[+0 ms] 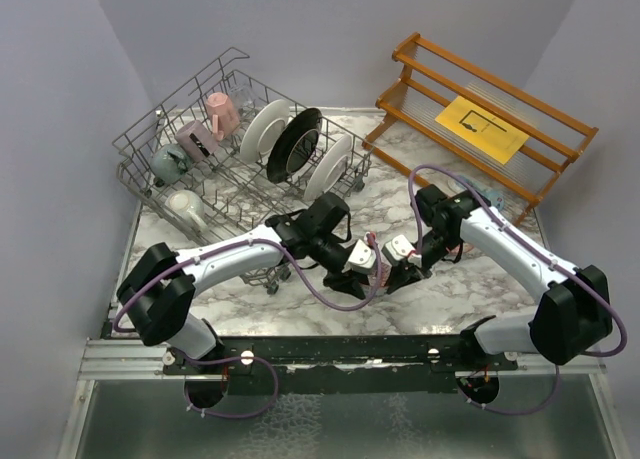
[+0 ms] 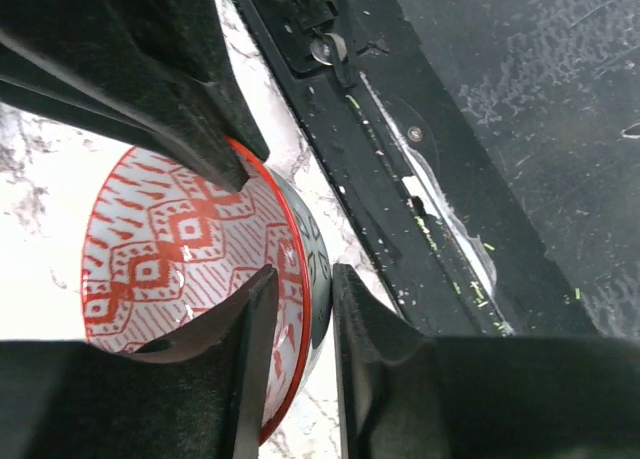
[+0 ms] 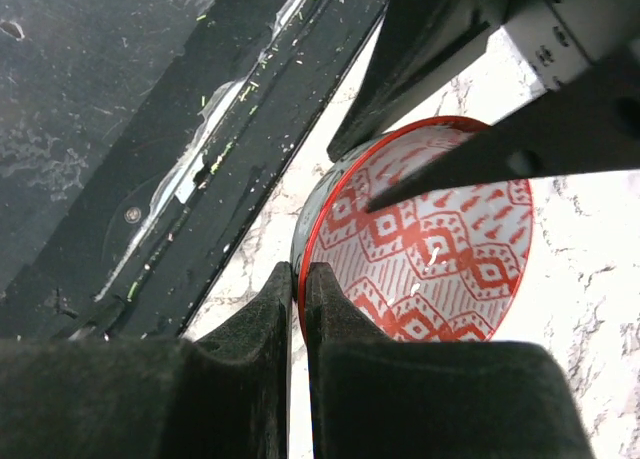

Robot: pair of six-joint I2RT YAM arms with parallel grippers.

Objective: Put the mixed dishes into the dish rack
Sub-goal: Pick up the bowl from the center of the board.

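A bowl with a red pattern inside (image 2: 170, 239) is held up above the marble table near the front edge; it also shows in the right wrist view (image 3: 440, 249) and barely between the grippers in the top view (image 1: 371, 245). My right gripper (image 3: 300, 269) is shut on its rim, one finger inside and one outside. My left gripper (image 2: 305, 279) straddles the opposite rim with its jaws apart. In the top view the left gripper (image 1: 360, 271) and right gripper (image 1: 396, 265) face each other. The dish rack (image 1: 140, 139) stands at the back left.
The rack holds a pink mug (image 1: 222, 111), a mauve mug (image 1: 193, 137), a grey-teal mug (image 1: 168, 161), a cream mug (image 1: 185, 207), white plates (image 1: 265, 129) and a black-rimmed plate (image 1: 295, 141). A wooden shelf (image 1: 520, 164) with a yellow sheet (image 1: 483, 127) stands back right. A black rail (image 2: 420, 209) edges the table front.
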